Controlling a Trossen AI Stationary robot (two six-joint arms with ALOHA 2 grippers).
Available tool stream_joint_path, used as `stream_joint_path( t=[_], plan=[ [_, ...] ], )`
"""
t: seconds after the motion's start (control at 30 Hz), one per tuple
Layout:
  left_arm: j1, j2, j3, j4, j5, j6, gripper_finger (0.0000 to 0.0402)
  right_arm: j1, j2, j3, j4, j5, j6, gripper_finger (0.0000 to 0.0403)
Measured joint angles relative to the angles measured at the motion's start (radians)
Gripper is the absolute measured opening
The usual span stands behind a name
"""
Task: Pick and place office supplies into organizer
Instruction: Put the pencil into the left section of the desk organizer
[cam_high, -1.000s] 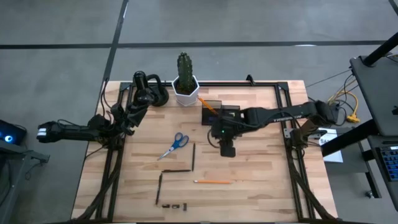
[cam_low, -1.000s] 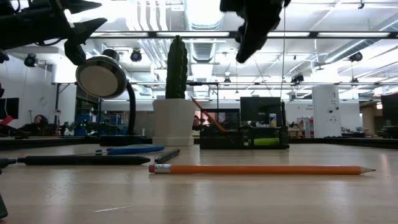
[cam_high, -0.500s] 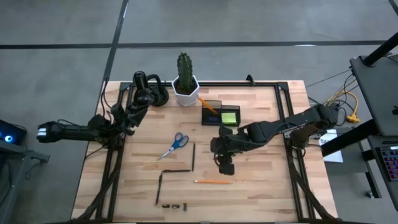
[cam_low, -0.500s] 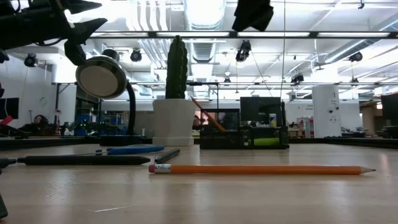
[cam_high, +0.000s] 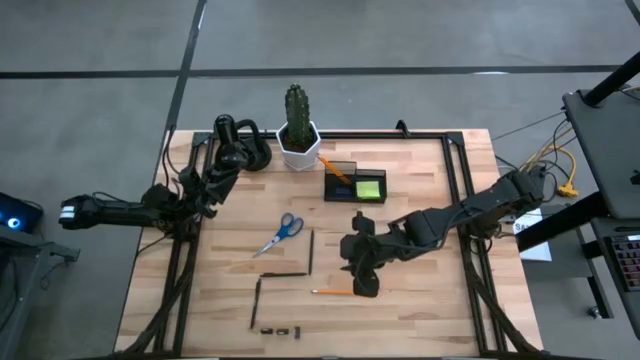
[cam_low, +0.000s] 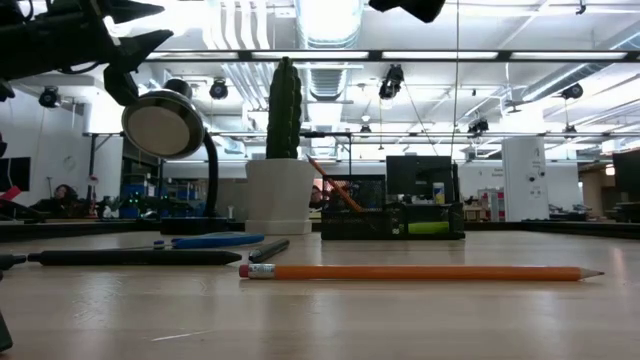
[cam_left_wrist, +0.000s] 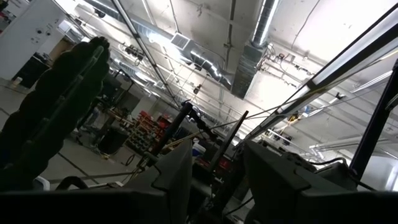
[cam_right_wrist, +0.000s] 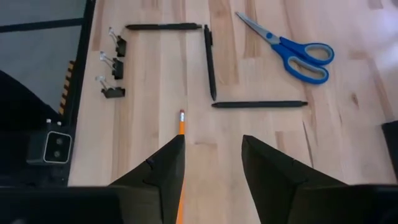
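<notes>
1. over the middle of the table (cam_high: 420, 310), the right gripper (cam_high: 362, 285) hung above the orange pencil (cam_high: 335, 292), its fingers (cam_right_wrist: 166, 167) apart with nothing between them; the pencil ran straight out from one finger in the right wrist view.
2. ahead of that gripper in its wrist view lay three dark pens (cam_right_wrist: 210, 61), forming a stepped zigzag, with the blue-handled scissors (cam_right_wrist: 292, 51) past them and three black clips (cam_right_wrist: 112, 62) off to the side near the table's edge.
3. behind the right gripper, toward the far edge, stood the organizer (cam_high: 355, 182), holding a lime-green pad (cam_high: 368, 188) and a leaning orange pencil; the white cactus pot (cam_high: 298, 148) sat just beside it.
4. bare wood lay open on the right gripper's side toward the right rail and toward the near edge; a black frame ran around the table.
5. over the table's left part, well apart from the supplies, the left gripper (cam_high: 205, 195) hovered beside the black rounded gadget (cam_high: 240, 150), its fingers (cam_left_wrist: 180, 180) apart and empty.
6. no readable writing showed on any item.
</notes>
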Motion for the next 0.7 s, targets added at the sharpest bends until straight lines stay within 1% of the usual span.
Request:
stream_joint_path(
  t=[0.1,0.23,0.5,0.7],
  plan=[
    [0.000,0.000,0.000,-0.002,0.000,0.000,0.0130,0.005,0.012,0.000,0.024,0.001,0.000,0.0157],
    [0.000,0.002,0.000,-0.005,0.000,0.000,0.0130,0.017,0.036,0.001,0.098,-0.002,-0.001,0.0172],
    [0.000,0.003,0.000,-0.008,0.000,0.000,0.0130,0.047,0.090,0.029,0.090,-0.004,0.006,0.0195],
    [0.000,0.008,0.000,-0.018,0.002,0.000,0.0130,0.061,0.209,0.098,0.081,-0.048,0.020,0.0196]
  ],
)
